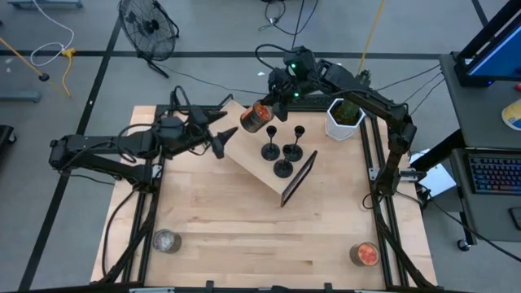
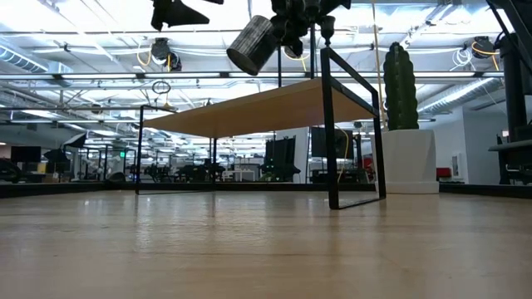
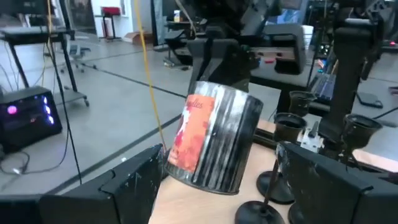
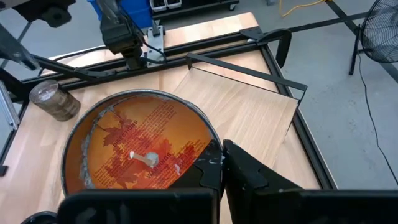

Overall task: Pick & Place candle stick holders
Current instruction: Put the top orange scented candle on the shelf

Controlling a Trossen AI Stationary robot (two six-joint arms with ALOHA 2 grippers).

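1. Nearest the right wrist camera is the glass jar with orange filling point(image 4: 124, 143). The right gripper point(image 1: 271, 106) pinches it by the rim and holds it tilted in the air.
2. The jar hangs above the far-left corner of the raised wooden shelf point(image 1: 252, 163), which sits askew at the far middle of the table point(image 1: 244, 236).
3. The left gripper point(image 1: 221, 140) hovers just left of that corner with its fingers spread and nothing between them. It points at the jar's side.
4. The candle stick holders point(image 1: 282, 155) stand upright in a close cluster on the shelf, just right of the jar. Neither gripper touches them. Three round bases are plain from above; whether there is a fourth I cannot tell.
5. Well apart from all this, a silvery jar point(image 1: 166, 241) sits at the near left, another orange jar point(image 1: 365, 255) at the near right, and a potted cactus point(image 1: 345, 118) on the table just right of the shelf.
6. Judged step: a jar is being carried rather than a holder, perhaps for placing or passing to the left arm, so the holders are not yet dealt with.
7. The next move calls for steadying the tilted jar and keeping it off the thin stems close beside it. Then one stem needs a narrow, centred pinch that does not knock its neighbours.
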